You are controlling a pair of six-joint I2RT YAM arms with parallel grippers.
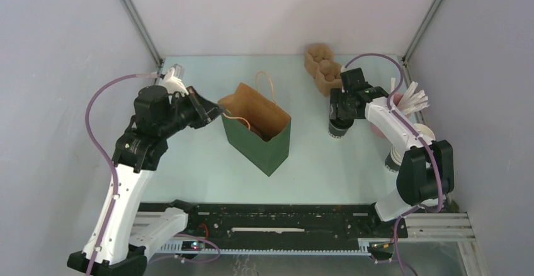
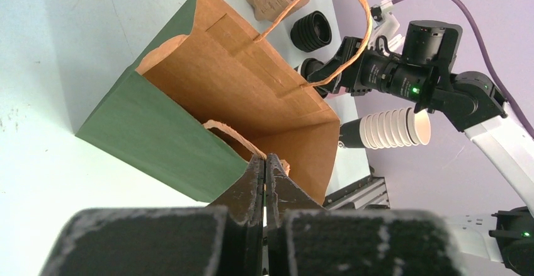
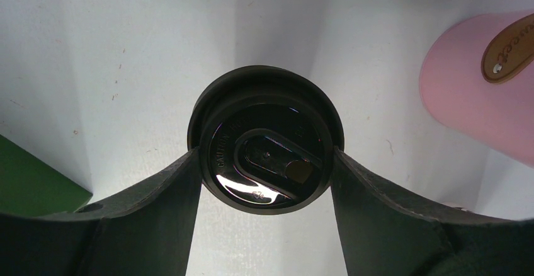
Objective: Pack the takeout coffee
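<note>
A: Right pincer (image 3: 266,178) status?

B: Spread wide, one finger either side of the small dark-and-white paper coffee cup with round black plastic lid (image 3: 264,162), level with the lid rim. Cup held between them. Standing on the pale counter (image 1: 189,166), right of the green paper bag with brown lining (image 1: 255,147), apart from it.

A: Risks?

B: Squeezing at lid height could pop the lid or crush the rim and spill. Could also slip out on the lift. Tight beside the pink cylindrical cup of white straws (image 3: 472,99); possible knock on the swing.

A: Left pincer (image 2: 266,166)?

B: Shut tight on the bag's near twisted paper handle (image 2: 230,136). Thin pinch. Could slip, letting the mouth sag, or tip the bag on entry.
</note>
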